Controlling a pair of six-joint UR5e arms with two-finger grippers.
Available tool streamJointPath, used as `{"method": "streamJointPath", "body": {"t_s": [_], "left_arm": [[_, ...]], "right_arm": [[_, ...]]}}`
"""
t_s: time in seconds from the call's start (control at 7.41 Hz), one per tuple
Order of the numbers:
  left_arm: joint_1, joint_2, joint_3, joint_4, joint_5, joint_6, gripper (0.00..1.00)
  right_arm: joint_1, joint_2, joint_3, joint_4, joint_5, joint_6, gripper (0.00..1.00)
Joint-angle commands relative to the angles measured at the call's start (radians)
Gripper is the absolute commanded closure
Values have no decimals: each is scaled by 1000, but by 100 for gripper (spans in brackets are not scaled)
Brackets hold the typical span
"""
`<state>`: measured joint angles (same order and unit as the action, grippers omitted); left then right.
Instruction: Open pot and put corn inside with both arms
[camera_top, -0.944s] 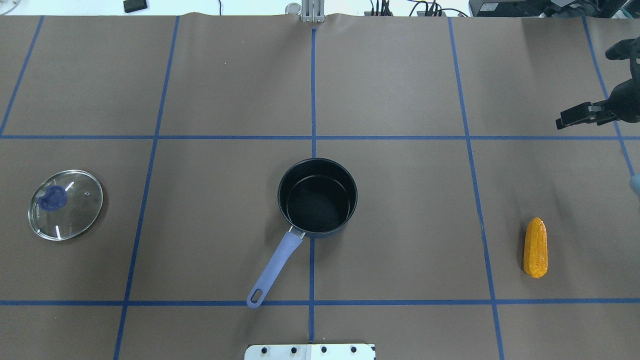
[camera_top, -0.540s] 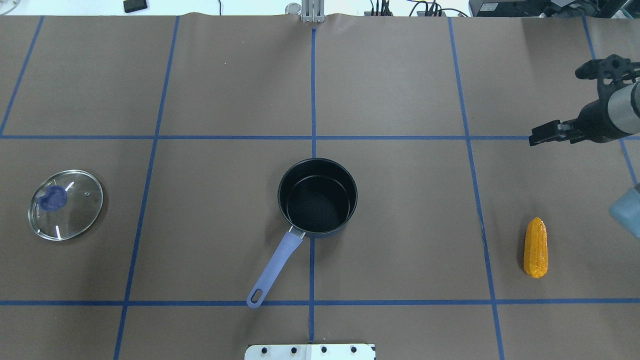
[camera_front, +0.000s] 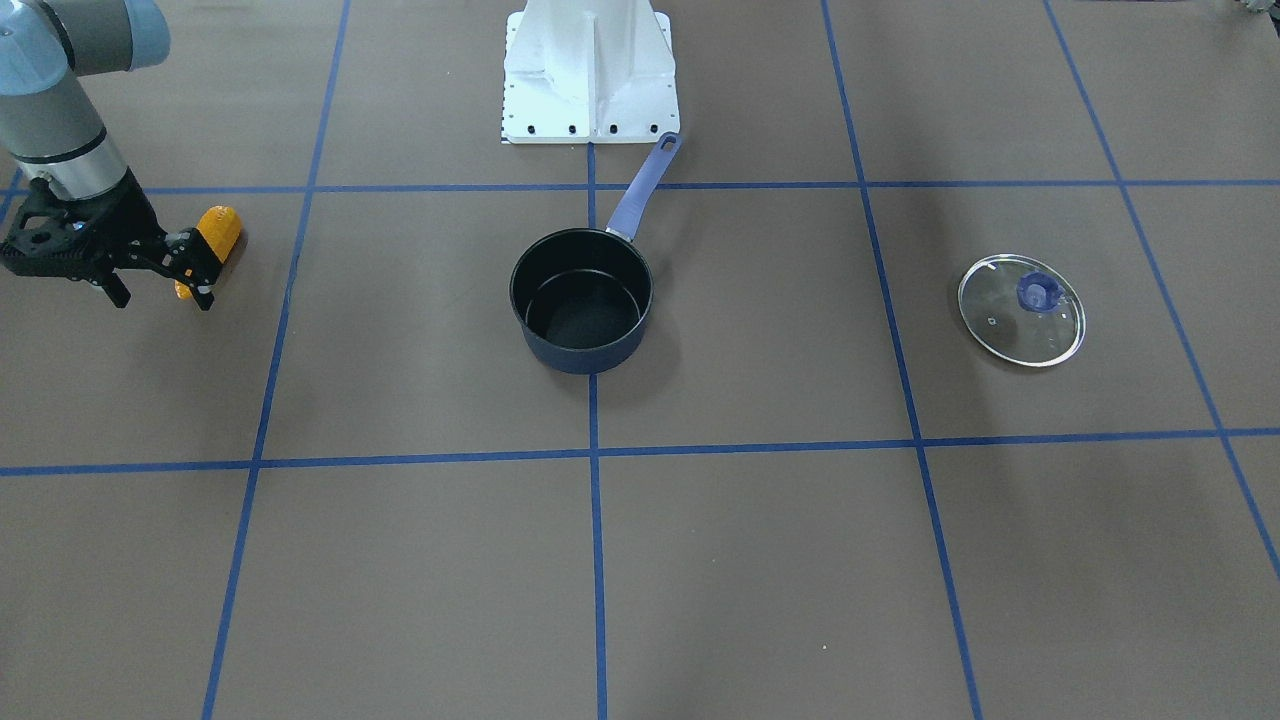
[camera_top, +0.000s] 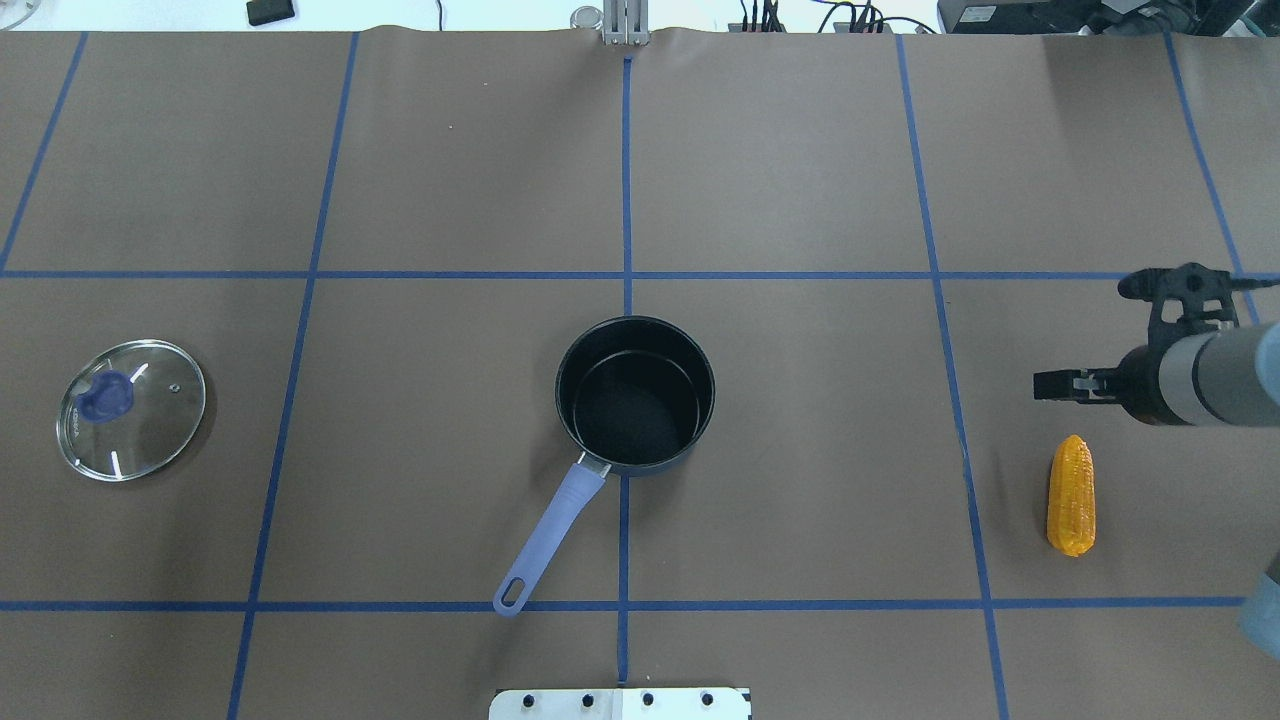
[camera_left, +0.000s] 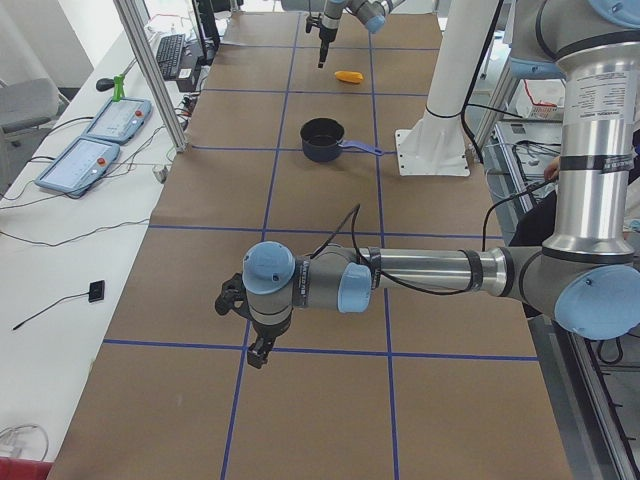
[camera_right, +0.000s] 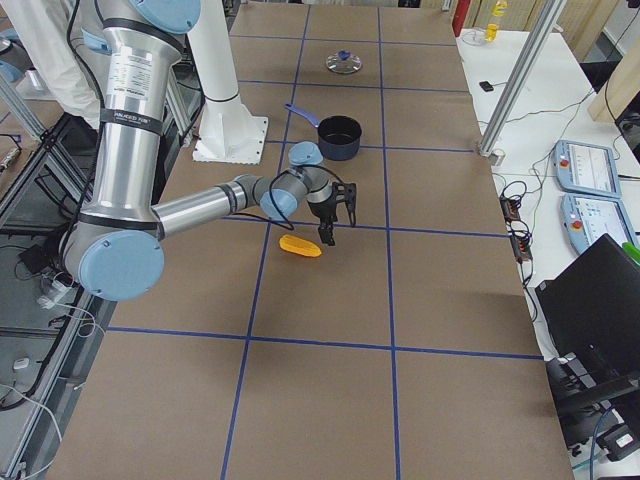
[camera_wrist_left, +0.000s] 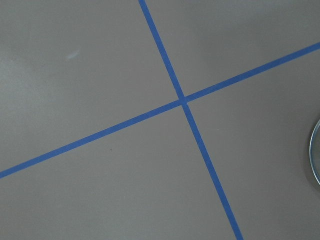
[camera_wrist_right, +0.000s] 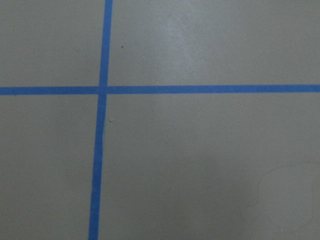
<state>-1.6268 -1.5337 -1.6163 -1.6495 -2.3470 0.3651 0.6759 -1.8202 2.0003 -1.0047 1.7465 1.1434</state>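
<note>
The dark navy pot (camera_top: 635, 395) stands open at the table's middle, its periwinkle handle (camera_top: 550, 540) pointing toward the robot; it also shows in the front view (camera_front: 580, 300). The orange-yellow corn (camera_top: 1071, 495) lies on the table's right side, partly hidden by my gripper in the front view (camera_front: 218, 232). My right gripper (camera_front: 163, 292) is open and empty, hovering just beyond the corn's far end, and also shows in the overhead view (camera_top: 1070, 385). My left gripper (camera_left: 258, 350) shows only in the exterior left view, over bare table; I cannot tell if it is open.
The round glass lid (camera_top: 131, 409) with a blue knob lies flat at the far left, apart from the pot; its rim edges into the left wrist view (camera_wrist_left: 316, 155). The white base pedestal (camera_front: 590, 70) stands behind the pot's handle. Blue tape lines grid the brown table.
My right arm has swung in from the far right edge, toward the robot's side, and its gripper now hovers close to the corn. Pot, lid and corn have not moved.
</note>
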Motion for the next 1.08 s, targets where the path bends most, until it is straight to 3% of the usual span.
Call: {"method": "streamJointPath", "body": {"t_s": [0.0,0.27,0.4,0.54,0.81,0.94], "left_arm": [[-1,12,-8,-4,-2,0,1],[-1,14,-7,-9,-2,0,1],[1,14,-7,-9,-2,0,1],[-1,14,-8,-10,-2,2,1],[-1,18,-10,-13,-3,2,1],[1,18,-10,-13,-3,2,1]], "right_arm": [[-167,-111,6,130,-167,163,0],[-327,-113,0,127,-324,268,0],[-350,-114,-8,126,-344,268,13],[-357,-114,-15,126,-344,268,55],[-361,-114,-21,126,-344,268,92],[-358,-113,-17,126,-343,265,100]]}}
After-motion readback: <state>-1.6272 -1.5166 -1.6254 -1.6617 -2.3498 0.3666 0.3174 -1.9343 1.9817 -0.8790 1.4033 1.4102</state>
